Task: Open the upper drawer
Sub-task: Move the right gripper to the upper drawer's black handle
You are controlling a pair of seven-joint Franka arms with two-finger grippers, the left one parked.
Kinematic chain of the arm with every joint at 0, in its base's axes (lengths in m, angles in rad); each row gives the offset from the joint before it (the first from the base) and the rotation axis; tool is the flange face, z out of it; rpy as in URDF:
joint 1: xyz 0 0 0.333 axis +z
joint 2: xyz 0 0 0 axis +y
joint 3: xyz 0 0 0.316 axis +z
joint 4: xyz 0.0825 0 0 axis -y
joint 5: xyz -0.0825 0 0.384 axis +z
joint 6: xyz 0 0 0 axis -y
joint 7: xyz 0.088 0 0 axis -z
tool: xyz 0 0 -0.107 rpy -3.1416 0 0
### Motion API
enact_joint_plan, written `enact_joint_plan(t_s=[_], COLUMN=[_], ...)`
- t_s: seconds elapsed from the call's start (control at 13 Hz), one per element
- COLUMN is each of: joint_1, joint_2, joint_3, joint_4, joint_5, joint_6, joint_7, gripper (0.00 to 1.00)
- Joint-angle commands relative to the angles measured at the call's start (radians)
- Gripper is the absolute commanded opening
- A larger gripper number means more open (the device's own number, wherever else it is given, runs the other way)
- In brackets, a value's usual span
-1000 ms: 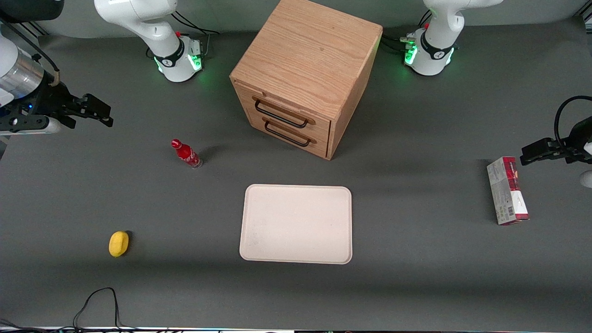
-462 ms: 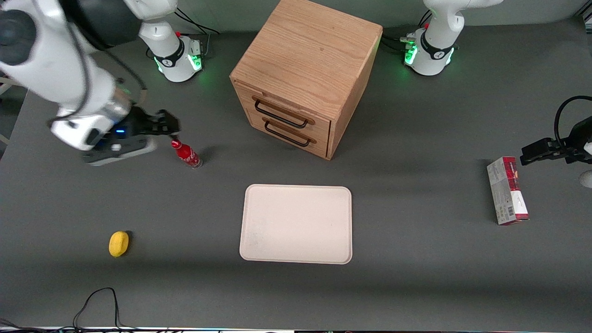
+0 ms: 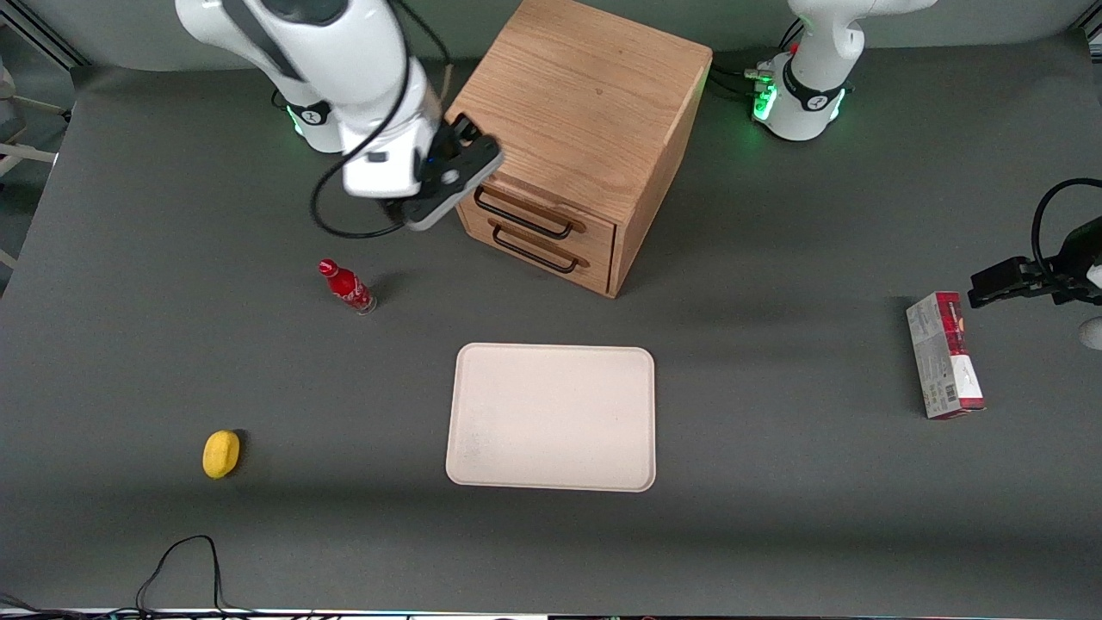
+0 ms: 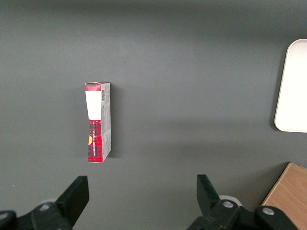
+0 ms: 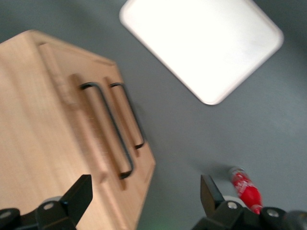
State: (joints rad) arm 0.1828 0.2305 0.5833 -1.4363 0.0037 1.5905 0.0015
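Observation:
The oak cube cabinet (image 3: 585, 112) stands at the back middle of the table. Its upper drawer (image 3: 534, 209) is shut, with its thin black bar handle (image 3: 523, 217) above the matching lower drawer (image 3: 551, 258). My right gripper (image 3: 475, 146) is open and empty. It hovers at the cabinet's upper front corner toward the working arm's end, well above the end of the upper handle and not touching it. In the right wrist view the upper handle (image 5: 109, 129) and lower handle (image 5: 129, 115) lie beneath the open gripper (image 5: 146, 190).
A red bottle (image 3: 347, 287) stands nearer the front camera than the gripper, also in the right wrist view (image 5: 244, 188). A cream tray (image 3: 551, 418) lies in front of the cabinet. A yellow object (image 3: 221, 454) and a red-and-white box (image 3: 944, 355) lie toward the table's ends.
My right arm has swung from the working arm's end of the table, past the red bottle, up to the cabinet's front corner. The drawers have not moved.

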Motion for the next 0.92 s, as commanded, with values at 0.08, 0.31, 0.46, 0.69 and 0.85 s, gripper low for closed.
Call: enact_joint_plan(t_s=[0.08, 0.31, 0.46, 0.69, 0.85], joint_1=[-0.023, -0.049, -0.048, -0.045, -0.042], joint_2=[0.079, 0.165, 0.214, 0.228, 0.23], joint_3=[0.058, 0.056, 0.055, 0.056, 0.056], joint_4=[0.039, 0.027, 0.017, -0.03, -0.047], joint_5=[0.073, 0.104, 0.102, 0.102, 0.102], joint_6=[-0.018, -0.009, 0.017, 0.063, 0.083], joint_7=[-0.148, -0.287, -0.305, -0.305, -0.305], gripper=[1.0, 1.0, 1.0, 1.0, 1.0])
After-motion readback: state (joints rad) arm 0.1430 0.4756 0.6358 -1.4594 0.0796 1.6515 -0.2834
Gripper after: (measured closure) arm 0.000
